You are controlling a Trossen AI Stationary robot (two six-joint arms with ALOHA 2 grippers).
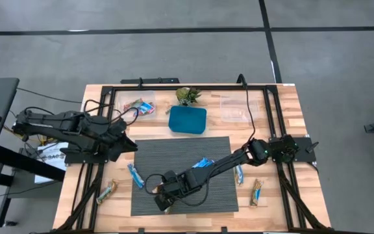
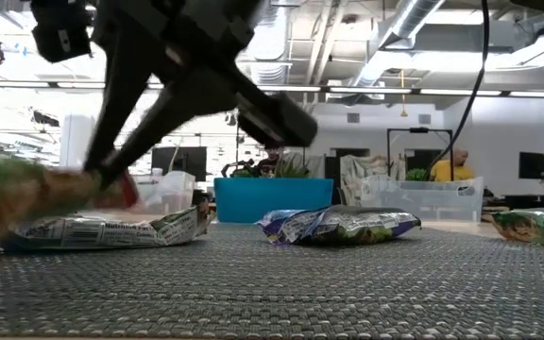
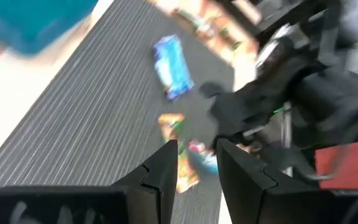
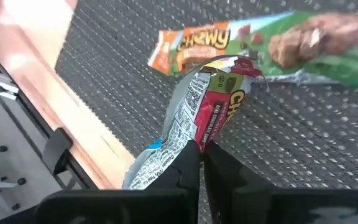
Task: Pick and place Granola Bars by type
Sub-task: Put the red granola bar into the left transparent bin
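My right gripper (image 1: pixel 163 200) is stretched far over the grey mat's near left part and shut on a red-and-silver wrapped bar (image 4: pixel 211 99). An orange-and-green wrapped bar (image 4: pixel 260 40) lies flat on the mat just beyond it. Blue-wrapped bars lie on the mat's left edge (image 1: pixel 136 175), its middle (image 1: pixel 203 162) and its right edge (image 1: pixel 239 174). Tan bars rest on the wood at the near left (image 1: pixel 106 192) and near right (image 1: pixel 256 193). My left gripper (image 3: pixel 197 165) moves, partly open, above the table's left side (image 1: pixel 125 146). My right gripper pinches the red-and-silver bar between its two fingers at the silver crimped part of the wrapper (image 4: pixel 188 134), coming from above at a slant. The bar sticks out past the fingertips, and in the low view it shows raised above the mat (image 2: pixel 26 194).
A blue square dish (image 1: pixel 187 120) and a small green plant (image 1: pixel 188 96) stand beyond the mat's far edge. A clear container at the far left (image 1: pixel 141 106) holds bars, and another clear one (image 1: pixel 236 107) stands at the far right. A black frame rims the table.
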